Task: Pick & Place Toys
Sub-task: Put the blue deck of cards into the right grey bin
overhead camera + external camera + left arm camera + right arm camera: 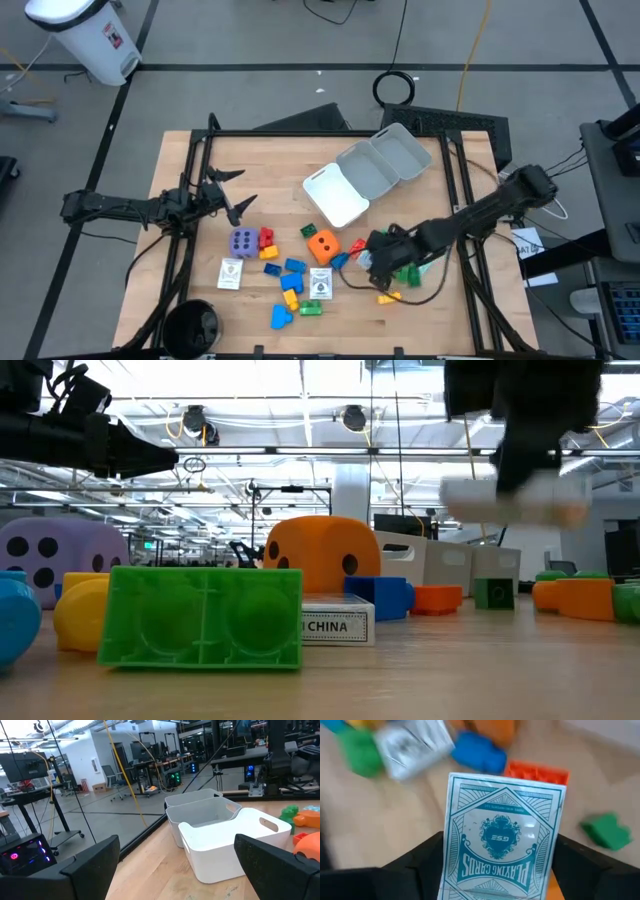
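Note:
A white and teal playing-card box (502, 840) is up off the table in my right gripper (372, 258), right of the toy pile; the low view shows the box (515, 500) clear of the wood. An orange die (322, 243), a purple die (243, 241), two more card boxes (320, 282) (231, 272) and several coloured bricks (291, 283) lie on the table's near half. My left gripper (235, 195) stands open at the table's left, level, with nothing between its fingers (90, 865). My right gripper pinches the card box by its two long side edges (447, 865) between its two fingers (420, 865), at the end of the box nearer the wrist. The fingers slant down from the table's right. The box's printed face shows, and it is lifted clear of the table.
A white tray (338, 195) and two solid grey trays (385, 160) stand side by side at the table's far middle. A green brick (405, 272) and a yellow one (388, 297) lie under the right arm. A black round thing (190, 325) sits at the near left corner.

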`<state>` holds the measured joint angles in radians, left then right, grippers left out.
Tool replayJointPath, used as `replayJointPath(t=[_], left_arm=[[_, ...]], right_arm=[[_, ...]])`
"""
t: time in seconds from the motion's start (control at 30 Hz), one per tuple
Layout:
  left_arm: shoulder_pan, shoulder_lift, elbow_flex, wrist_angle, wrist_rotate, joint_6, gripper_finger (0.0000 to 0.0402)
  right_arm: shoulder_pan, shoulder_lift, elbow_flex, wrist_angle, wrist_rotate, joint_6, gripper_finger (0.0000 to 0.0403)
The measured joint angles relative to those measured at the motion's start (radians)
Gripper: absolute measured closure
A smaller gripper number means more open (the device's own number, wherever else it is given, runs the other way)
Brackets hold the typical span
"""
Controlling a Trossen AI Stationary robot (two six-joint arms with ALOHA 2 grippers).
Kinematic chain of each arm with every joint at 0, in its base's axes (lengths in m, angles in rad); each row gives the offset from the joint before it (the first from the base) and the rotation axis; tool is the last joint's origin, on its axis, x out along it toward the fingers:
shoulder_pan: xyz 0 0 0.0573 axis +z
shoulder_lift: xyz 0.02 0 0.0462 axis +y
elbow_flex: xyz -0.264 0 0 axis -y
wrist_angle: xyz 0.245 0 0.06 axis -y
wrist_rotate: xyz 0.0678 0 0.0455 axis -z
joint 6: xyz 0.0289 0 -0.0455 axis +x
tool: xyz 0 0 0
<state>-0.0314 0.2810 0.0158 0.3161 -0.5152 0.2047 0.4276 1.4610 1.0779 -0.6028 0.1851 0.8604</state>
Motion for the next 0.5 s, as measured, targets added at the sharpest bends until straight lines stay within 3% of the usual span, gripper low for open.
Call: replayJointPath(t=[0.27, 0.4, 0.5], left_arm=[[0.000, 0.000, 0.000, 0.000, 0.000, 0.000, 0.0005], [0.000, 0.000, 0.000, 0.000, 0.000, 0.000, 0.0005], [0.000, 0.000, 0.000, 0.000, 0.000, 0.000, 0.0005]], right_arm=[[-0.070, -0.223, 0.001, 0.001, 0.217, -0.163, 0.0129], [-0.170, -0.298, 0.001, 0.001, 0.305, -0.267, 0.0127], [-0.279, -0.332, 0.001, 0.001, 0.313, -0.365, 0.0128]])
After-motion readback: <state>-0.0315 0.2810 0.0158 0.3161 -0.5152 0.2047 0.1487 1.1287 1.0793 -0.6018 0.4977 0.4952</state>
